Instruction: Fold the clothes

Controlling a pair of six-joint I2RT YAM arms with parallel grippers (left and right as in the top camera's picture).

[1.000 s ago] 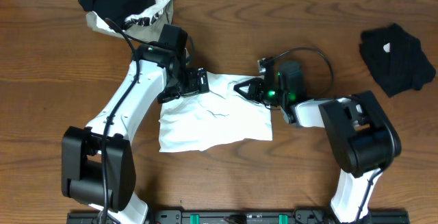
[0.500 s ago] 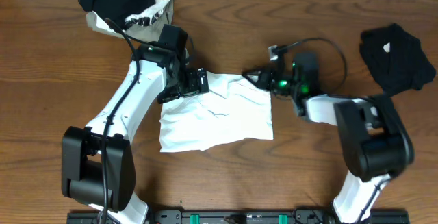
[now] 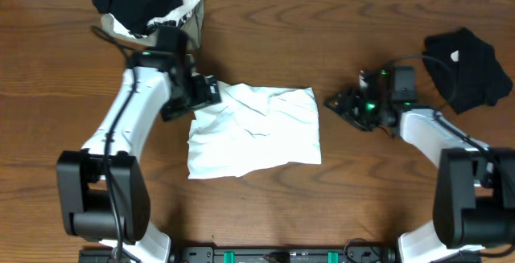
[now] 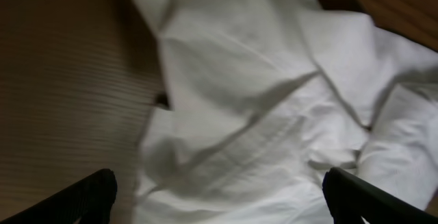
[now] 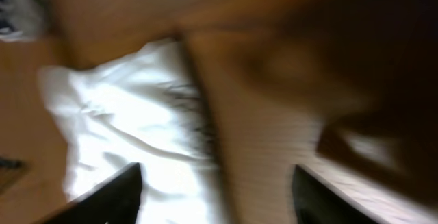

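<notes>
A white garment lies spread and creased at the table's middle. My left gripper hovers at its upper left corner, jaws wide open; in the left wrist view the white cloth fills the space beyond the open gripper, and nothing is held. My right gripper stands just off the garment's right edge, open and empty. The blurred right wrist view has the white cloth to the left and bare wood between the open fingers.
A black garment lies crumpled at the right side of the table. A heap of dark and white clothes sits at the back left. Both arms' bases stand at the table's front edge.
My right gripper opened, let go of the garment's upper right corner and drew back to the right. The left gripper moved left to the cloth's edge. The upper right corner now lies spread out.
</notes>
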